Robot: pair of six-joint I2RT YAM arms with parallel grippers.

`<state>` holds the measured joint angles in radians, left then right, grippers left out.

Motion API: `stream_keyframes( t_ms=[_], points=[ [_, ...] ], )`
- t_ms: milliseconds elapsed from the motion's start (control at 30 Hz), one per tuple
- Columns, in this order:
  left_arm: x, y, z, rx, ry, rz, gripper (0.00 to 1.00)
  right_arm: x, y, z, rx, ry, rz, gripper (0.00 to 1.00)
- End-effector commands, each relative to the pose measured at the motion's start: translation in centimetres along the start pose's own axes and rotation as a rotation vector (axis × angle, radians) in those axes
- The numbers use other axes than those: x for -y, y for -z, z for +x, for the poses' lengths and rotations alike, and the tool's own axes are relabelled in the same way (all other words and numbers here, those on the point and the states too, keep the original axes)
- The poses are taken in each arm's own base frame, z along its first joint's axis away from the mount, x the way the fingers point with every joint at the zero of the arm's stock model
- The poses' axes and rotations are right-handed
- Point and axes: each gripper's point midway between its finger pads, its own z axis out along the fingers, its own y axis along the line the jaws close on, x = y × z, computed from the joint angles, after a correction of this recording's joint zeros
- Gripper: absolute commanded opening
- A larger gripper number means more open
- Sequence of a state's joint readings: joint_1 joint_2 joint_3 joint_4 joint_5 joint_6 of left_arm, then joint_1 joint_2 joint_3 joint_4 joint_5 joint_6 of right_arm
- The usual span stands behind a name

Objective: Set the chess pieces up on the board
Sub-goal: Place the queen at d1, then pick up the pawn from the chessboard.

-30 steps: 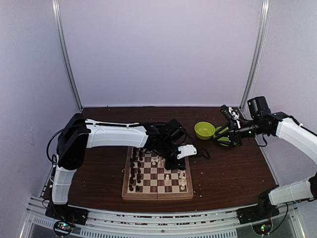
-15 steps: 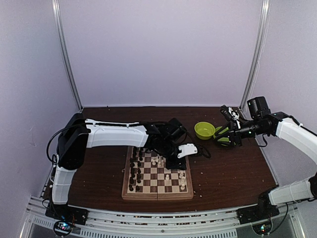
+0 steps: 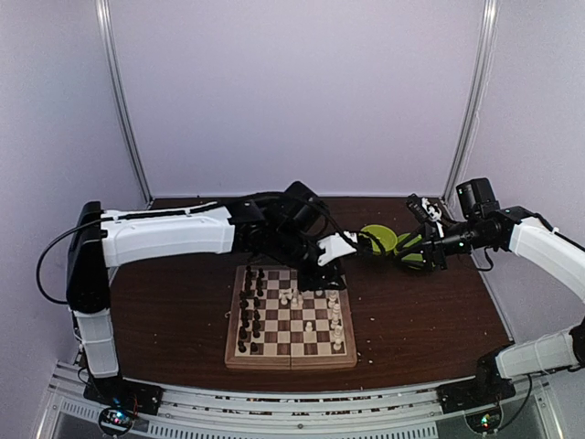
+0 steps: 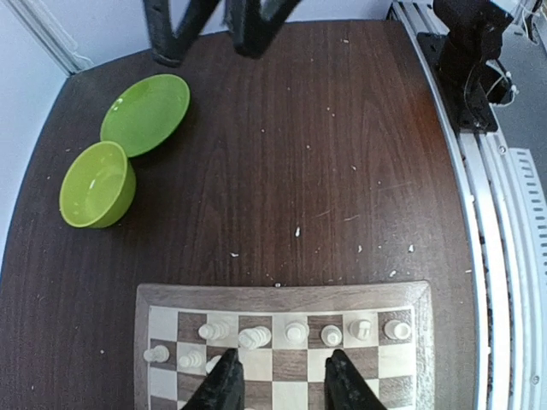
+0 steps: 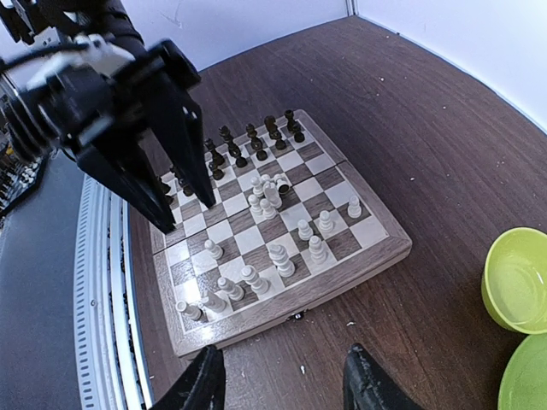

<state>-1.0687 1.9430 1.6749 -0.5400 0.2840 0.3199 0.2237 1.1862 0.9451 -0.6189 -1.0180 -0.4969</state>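
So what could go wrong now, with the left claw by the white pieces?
1. The open left claw hangs by the white row; a finger could knock closely spaced pieces over.
2. The white cluster mid-board is crowded; picking one piece may topple others.
3. A toppled piece could roll off the board.

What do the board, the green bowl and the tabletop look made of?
Board: looks like wood, with grain showing in the light border, dark and cream squares, and a satin sheen.
Green bowl: likely plastic, given the uniform lime colour and soft glossy highlights inside.
Tabletop: dark wood-grain surface with a low sheen. It is probably laminate or veneer, but I cannot tell which.
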Motion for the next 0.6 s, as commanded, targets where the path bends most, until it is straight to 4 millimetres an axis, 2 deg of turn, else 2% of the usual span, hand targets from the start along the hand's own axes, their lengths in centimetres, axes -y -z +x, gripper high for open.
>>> stream_keyframes(
  t_ms=[0, 133, 300, 567],
  points=[
    [-0.8, 3.6, -0.4, 0.029, 0.088, -0.107, 0.35, -0.1, 0.2, -0.6, 0.011, 0.014, -0.010, 0.47],
    [-0.8, 4.4, 3.0, -0.055, 0.169, -0.157, 0.37, -0.1, 0.2, -0.6, 0.011, 0.020, -0.009, 0.47],
    [1.1, 2.2, 7.6, -0.180, 0.246, -0.091, 0.37, 0.1, 0.1, -0.5, 0.004, 0.016, -0.009, 0.47],
    [2.8, -1.5, 10.1, -0.220, 0.297, 0.006, 0.38, 0.1, 0.1, -0.4, -0.002, 0.013, -0.009, 0.47]
  ],
)
